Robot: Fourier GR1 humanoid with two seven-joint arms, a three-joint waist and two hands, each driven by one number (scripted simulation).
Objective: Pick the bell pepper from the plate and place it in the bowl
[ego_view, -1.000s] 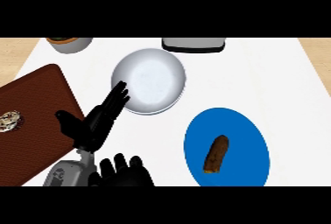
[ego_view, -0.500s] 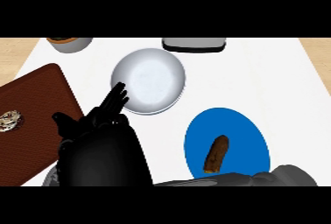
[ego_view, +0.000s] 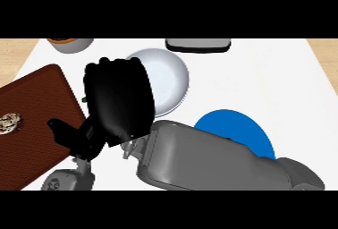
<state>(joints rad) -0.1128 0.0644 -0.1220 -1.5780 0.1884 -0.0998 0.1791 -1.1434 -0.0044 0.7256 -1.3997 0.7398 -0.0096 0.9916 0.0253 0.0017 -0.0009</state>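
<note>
Nearest, filling the lower middle: one grey right forearm (ego_view: 204, 161), lying across the counter (ego_view: 277, 76) from lower right to upper left and covering most of the blue plate (ego_view: 246, 129). Bell pepper nowhere visible, hidden under that forearm if on the plate at all. At the forearm's end, the black right hand (ego_view: 119, 103), back turned to the view, fingers curled, holding nothing visible, overlapping the left rim of the white bowl (ego_view: 168, 80). Lower left, partly behind it, the left hand (ego_view: 73, 136); cannot tell its fingers. Left edge: one brown cutting board (ego_view: 33, 116) carrying a small speckled item (ego_view: 8, 123). Open white counter only at the right, toward the tan far-right edge. Farthest, along the top: one grey cup-like vessel (ego_view: 71, 44) and one dark-rimmed tray (ego_view: 198, 44).
</note>
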